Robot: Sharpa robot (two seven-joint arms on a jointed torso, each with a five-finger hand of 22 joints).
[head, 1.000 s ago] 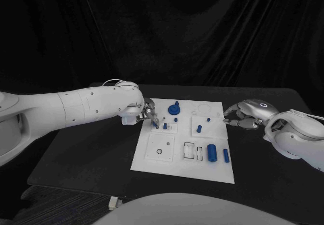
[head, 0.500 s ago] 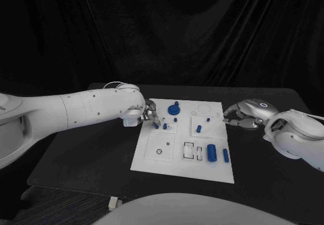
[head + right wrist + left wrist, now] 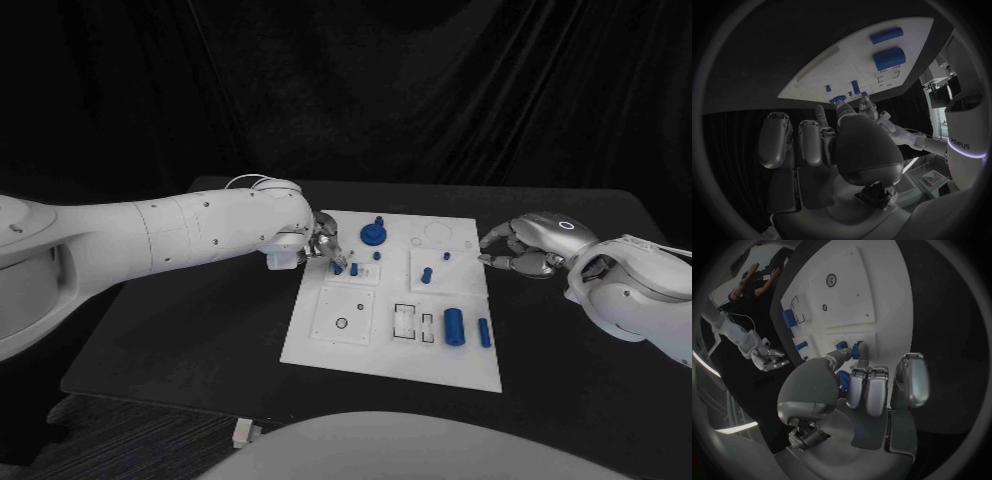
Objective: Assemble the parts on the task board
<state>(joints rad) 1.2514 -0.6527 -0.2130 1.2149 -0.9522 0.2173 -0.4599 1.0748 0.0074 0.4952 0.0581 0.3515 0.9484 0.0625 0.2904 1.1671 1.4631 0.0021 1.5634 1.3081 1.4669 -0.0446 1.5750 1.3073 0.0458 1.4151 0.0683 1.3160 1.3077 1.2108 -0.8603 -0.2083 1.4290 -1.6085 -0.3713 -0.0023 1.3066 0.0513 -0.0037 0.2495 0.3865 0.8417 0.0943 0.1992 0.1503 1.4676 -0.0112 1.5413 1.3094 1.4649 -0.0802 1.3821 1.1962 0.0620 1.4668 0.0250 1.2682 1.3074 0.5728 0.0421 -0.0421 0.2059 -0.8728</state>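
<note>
Where curtains hang, black table [image 3: 188, 330] (matte)

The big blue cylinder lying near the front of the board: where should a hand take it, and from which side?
Probably from above, across its middle. The big blue cylinder lies flat on the task board, long axis running front to back, so its curved flanks face left and right. A thinner blue pin lies close on its right, so that side needs care.
</note>
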